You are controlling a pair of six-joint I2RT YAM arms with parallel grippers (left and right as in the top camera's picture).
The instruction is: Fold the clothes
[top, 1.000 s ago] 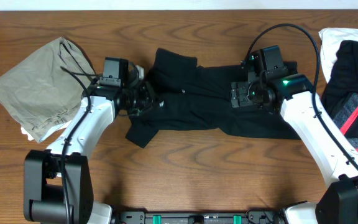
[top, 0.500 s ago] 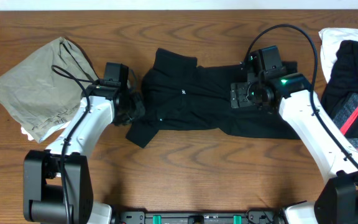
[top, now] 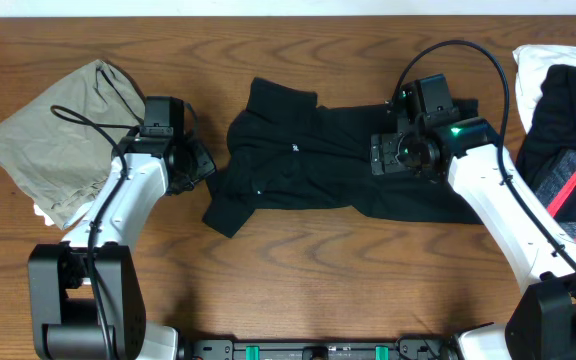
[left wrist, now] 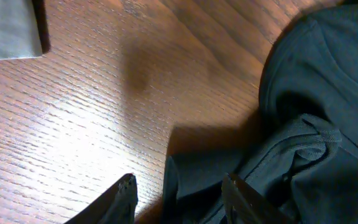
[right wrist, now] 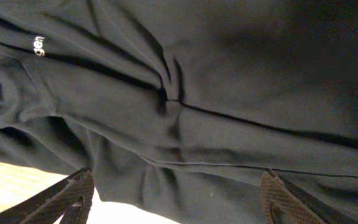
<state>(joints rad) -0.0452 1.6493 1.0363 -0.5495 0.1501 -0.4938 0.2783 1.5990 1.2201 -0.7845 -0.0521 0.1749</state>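
Here, the plain black soft fabric garment (top: 313,170) lies rumpled across the middle of the brown wooden table (top: 318,290), a tiny white logo mark (right wrist: 38,46) on its cloth. The left gripper (left wrist: 182,193) sits at the garment's left edge, mostly over bare wood; its fingers stand apart, nothing clamped between them. The right gripper (right wrist: 179,199) is above the garment's right half, fingers spread wide and empty, dark cloth filling its wrist view. A crumpled olive-grey fabric garment (top: 58,140) rests at the far left, well apart from the black one. At the far right a white fabric piece (top: 533,65) lies under a black garment with a pink-red band (top: 573,180)
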